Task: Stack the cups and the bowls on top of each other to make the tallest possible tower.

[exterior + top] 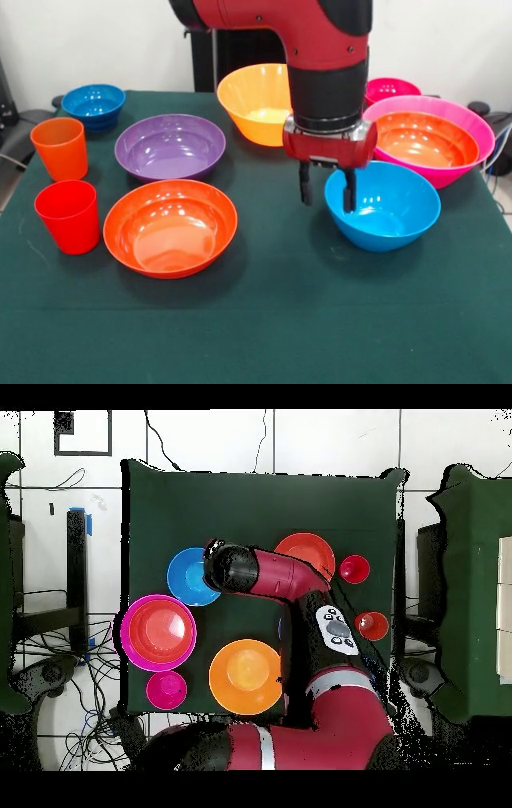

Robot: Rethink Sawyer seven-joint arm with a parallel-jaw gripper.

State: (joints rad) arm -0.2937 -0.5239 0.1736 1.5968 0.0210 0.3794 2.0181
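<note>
My gripper (327, 190) is open and hangs over the left rim of the light blue bowl (384, 210), one finger outside the rim and one inside. The tower is the large pink bowl (474, 122) with a red-orange bowl (424, 140) nested in it, just behind the blue bowl. A second red-orange bowl (170, 228), the purple bowl (170, 146), the yellow-orange bowl (252, 100), a dark blue bowl (94, 102) and a small pink-red bowl (392, 88) stand alone. The orange cup (60, 148) and the red cup (68, 216) stand upright at the left.
In the overhead view my arm covers the purple and dark blue bowls. That view shows the light blue bowl (188, 576), the pink bowl (128, 634), the yellow-orange bowl (245, 676) and both cups (354, 569). The green cloth (320, 320) covers the table.
</note>
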